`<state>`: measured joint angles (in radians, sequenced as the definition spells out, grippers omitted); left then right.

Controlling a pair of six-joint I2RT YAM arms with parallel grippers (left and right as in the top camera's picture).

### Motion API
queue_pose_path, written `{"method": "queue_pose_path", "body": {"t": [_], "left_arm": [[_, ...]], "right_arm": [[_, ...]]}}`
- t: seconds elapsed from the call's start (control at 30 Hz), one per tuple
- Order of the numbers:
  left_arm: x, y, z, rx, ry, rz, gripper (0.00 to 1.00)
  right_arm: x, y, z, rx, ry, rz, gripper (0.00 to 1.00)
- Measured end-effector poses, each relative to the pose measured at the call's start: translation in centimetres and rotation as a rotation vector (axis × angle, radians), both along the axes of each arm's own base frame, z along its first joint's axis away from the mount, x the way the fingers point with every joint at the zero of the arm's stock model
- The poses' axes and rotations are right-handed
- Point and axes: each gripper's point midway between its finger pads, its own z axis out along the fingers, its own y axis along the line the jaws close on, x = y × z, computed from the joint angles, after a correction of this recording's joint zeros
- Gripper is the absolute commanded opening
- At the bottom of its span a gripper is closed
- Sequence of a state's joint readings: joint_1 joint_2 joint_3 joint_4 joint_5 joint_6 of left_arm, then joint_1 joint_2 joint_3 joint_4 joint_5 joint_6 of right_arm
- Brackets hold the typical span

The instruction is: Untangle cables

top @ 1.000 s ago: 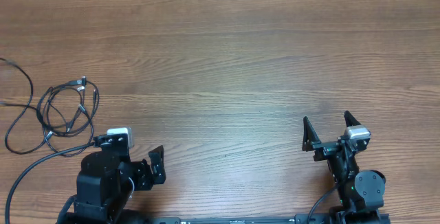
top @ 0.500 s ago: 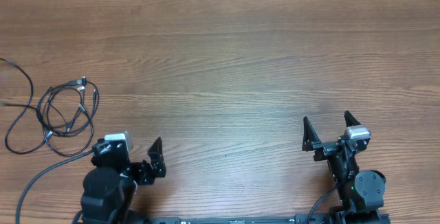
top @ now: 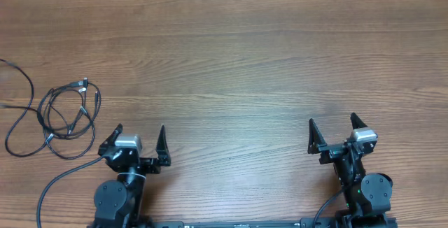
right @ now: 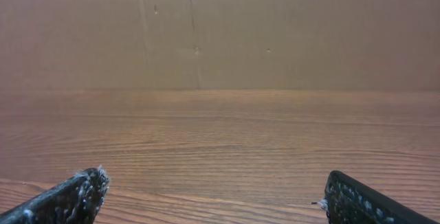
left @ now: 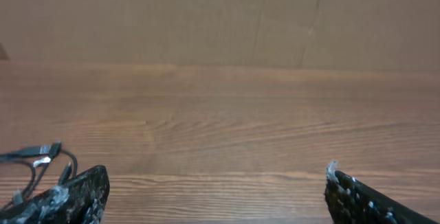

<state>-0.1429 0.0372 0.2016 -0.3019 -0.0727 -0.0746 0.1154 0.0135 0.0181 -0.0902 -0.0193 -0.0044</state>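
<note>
The cables [top: 68, 113] lie coiled left — left pincer [top: 140, 130], right pincer [top: 332, 122] agape.

The cables [top: 66, 112] run off the overhead view's left edge, so their far ends are unseen. Which cord lies on top where the loops cross is too fine to tell. In the left wrist view, the cables [left: 38, 157] pass partly behind a finger [left: 72, 198] of the left gripper [top: 140, 129]. The bottom edge cuts that gripper's fingers, and likewise the fingers [right: 72, 195] of the right gripper [top: 332, 120].
</note>
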Motion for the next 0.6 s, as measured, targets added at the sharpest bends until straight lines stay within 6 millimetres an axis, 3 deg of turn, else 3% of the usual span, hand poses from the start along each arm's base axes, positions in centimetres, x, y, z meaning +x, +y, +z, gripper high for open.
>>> {"method": "queue_pose_path", "body": {"t": [0.2,0.3,0.5,0.6], "left_arm": [[1.3,-0.3,-0.3,0.020,-0.142,-0.007,1.00],[1.5,-0.4,-1.2,0.034,-0.139,-0.015,0.99],[1.5,-0.6,-1.1,0.074,-0.152,-0.027,1.00],[1.5,-0.7,-2.6,0.090,-0.094,-0.037,1.00]], "right_arm": [[0.0,0.0,0.1,0.001,-0.002,0.000,1.00],[0.0,0.0,0.0,0.000,0.000,0.000,1.00],[0.0,0.0,0.0,0.000,-0.001,0.000,1.00],[0.0,0.0,0.0,0.001,-0.001,0.000,1.00]]}}
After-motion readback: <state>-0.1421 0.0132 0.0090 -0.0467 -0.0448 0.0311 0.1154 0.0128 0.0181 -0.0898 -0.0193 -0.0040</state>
